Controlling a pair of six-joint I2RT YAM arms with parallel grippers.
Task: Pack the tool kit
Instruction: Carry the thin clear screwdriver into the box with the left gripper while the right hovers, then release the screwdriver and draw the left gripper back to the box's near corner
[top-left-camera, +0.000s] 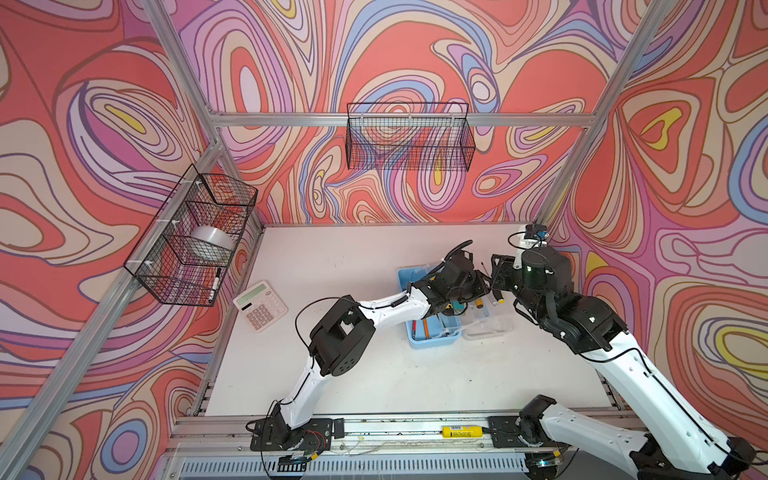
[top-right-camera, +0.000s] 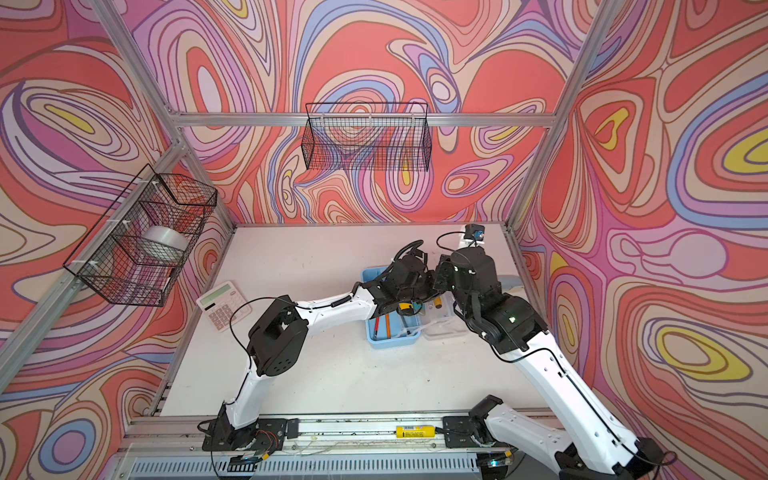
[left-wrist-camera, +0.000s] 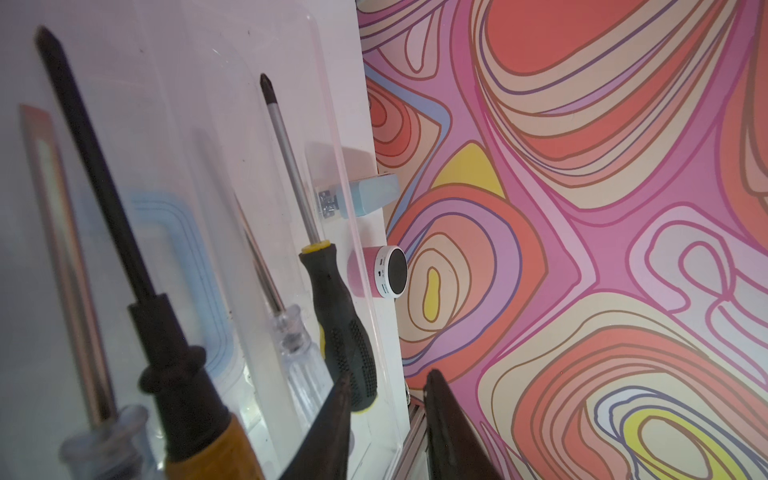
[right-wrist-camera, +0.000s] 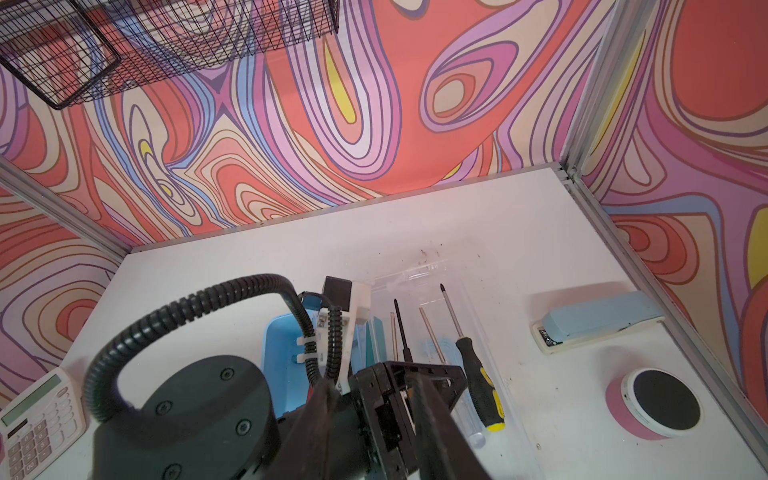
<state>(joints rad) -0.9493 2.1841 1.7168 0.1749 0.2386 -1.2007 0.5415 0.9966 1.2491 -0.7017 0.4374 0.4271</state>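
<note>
**Kit box open**

Both top views: light-blue plastic box (top-left-camera: 432, 342) (top-right-camera: 392, 343) mid-table, clear plastic lid (top-left-camera: 486, 328) flat beside it.
Left wrist: left gripper (left-wrist-camera: 388, 376) jaws apart, empty, near black-and-yellow-handled screwdriver (left-wrist-camera: 336, 316) on lid.
Right wrist: right gripper (right-wrist-camera: 368, 380) jaw state cannot be told.

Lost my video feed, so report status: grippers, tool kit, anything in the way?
Left gripper open, empty; right gripper jaws apart, nothing seen held. Blue box open, screwdrivers lying on its clear lid. Grippers crowd each other above the lid.
</note>
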